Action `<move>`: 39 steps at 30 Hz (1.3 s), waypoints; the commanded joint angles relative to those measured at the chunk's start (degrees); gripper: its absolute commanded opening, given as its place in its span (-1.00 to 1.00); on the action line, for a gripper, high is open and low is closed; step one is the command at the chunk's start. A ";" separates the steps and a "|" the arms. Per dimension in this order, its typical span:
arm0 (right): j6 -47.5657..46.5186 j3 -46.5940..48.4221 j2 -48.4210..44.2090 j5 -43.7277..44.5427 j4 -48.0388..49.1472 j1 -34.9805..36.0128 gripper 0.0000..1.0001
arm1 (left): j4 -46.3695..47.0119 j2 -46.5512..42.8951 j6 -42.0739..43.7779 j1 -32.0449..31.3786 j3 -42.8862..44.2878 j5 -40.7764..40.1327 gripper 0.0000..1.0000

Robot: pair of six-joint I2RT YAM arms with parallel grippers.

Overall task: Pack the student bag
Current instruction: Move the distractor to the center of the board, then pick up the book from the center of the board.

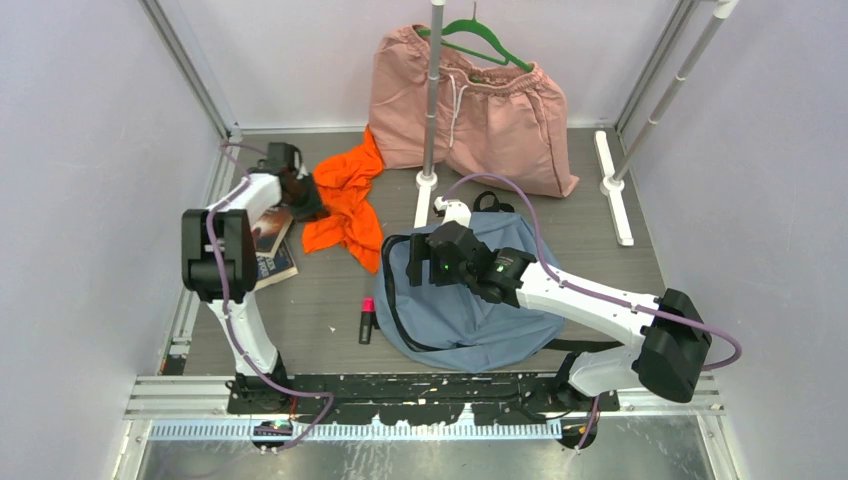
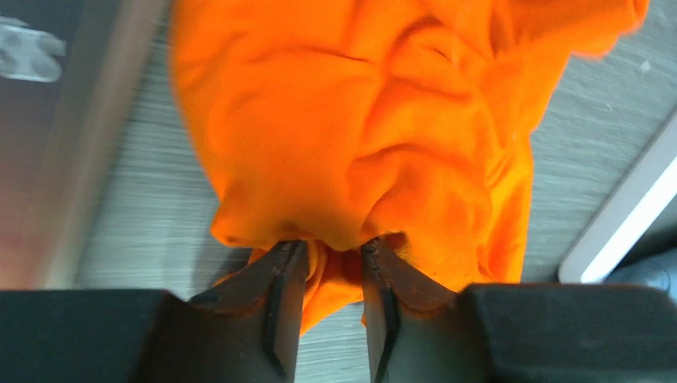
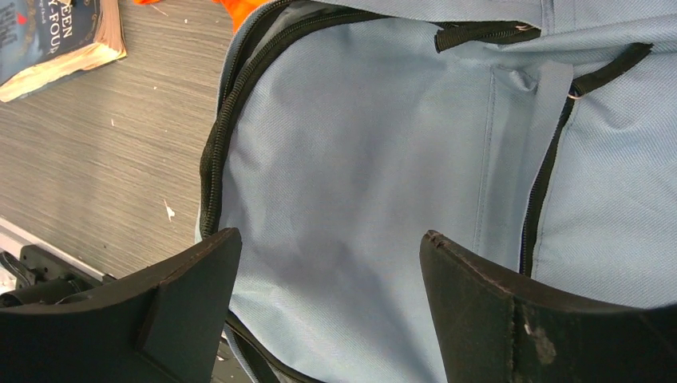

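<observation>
Fingers (image 2: 279, 295) of left gripper (image 2: 335, 267) nearly closed, pinching a fold of orange garment (image 2: 359, 128) between them. Outward from there, rest of the cloth trailing across the table (image 1: 310, 310) toward the middle, its far end just beside, perhaps touching, the left edge of the student bag (image 1: 480, 315). Bag to the right of that gripper and somewhat nearer the front edge, lying flat, black zipper (image 3: 214, 152) running down its left side, the side facing the cloth. Directly over the grey-blue fabric beside that zipper, right gripper (image 3: 329, 259): spread wide, nothing held, plainly the nearer arm to the bag. Likely next: set the cloth down on the table beside the bag, then go to the books, right arm placed to lift the flap. Width of the opening: not possible to tell.
</observation>
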 commanded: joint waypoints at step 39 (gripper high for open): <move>-3.02 5.34 2.23 -6.97 7.49 -0.07 0.77 | -5.03 -9.24 37.31 -12.13 -1.49 -45.91 0.45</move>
